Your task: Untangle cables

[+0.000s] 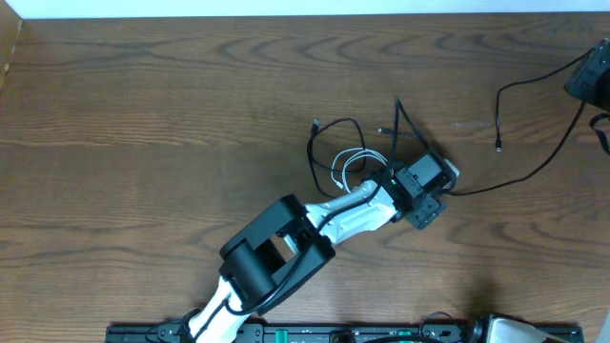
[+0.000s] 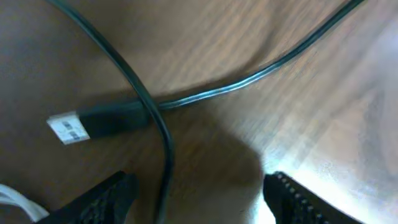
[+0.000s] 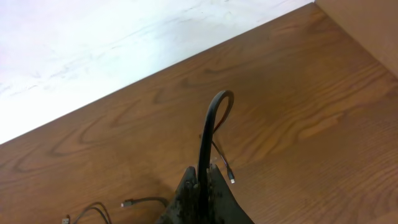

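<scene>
The black cable runs from my right gripper at the far right across the table to a tangle of loops near the middle. The white cable lies coiled in that tangle. My left gripper hovers low over the tangle's right side, open. In the left wrist view, the gripper has a black strand running between its fingers close to the left one. That strand crosses a black plug, and a bit of white cable shows at the lower left. My right gripper is shut on the black cable, which arches up and hangs down.
The wooden table's far edge meets a white wall. Thicker black leads run along the rail at the front edge. A loose plug end dangles beside the right gripper.
</scene>
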`<act>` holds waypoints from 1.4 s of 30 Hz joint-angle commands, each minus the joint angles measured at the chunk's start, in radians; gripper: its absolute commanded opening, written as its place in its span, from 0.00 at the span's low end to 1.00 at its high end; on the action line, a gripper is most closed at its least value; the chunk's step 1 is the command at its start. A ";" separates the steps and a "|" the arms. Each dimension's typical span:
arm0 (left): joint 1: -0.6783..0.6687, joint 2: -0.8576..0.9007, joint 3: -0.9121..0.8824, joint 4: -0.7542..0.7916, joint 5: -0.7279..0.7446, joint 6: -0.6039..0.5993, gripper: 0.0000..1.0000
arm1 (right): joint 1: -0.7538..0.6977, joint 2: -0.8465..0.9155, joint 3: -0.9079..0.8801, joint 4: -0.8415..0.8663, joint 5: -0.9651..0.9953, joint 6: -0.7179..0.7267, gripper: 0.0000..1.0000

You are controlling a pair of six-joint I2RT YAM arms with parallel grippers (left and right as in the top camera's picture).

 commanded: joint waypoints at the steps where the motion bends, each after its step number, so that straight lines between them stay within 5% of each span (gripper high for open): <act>1: -0.002 0.028 -0.002 -0.029 -0.018 0.013 0.62 | 0.005 0.001 0.006 -0.001 -0.006 -0.012 0.01; 8: -0.002 0.020 -0.002 -0.075 -0.025 0.013 0.08 | 0.005 0.001 0.006 -0.001 -0.005 -0.013 0.01; 21: 0.087 -0.275 -0.002 -0.160 -0.081 -0.020 0.08 | 0.003 0.022 0.006 -0.020 0.227 -0.013 0.01; 27: 0.169 -0.344 -0.002 -0.256 -0.081 -0.066 0.08 | 0.000 0.056 0.006 0.003 0.484 -0.012 0.01; 33: 0.204 -0.333 -0.002 -0.385 -0.081 -0.066 0.08 | -0.025 0.105 0.006 0.221 0.830 -0.014 0.01; 42: 0.208 -0.333 -0.002 -0.423 -0.081 -0.066 0.08 | -0.125 0.129 0.006 0.454 0.728 -0.099 0.01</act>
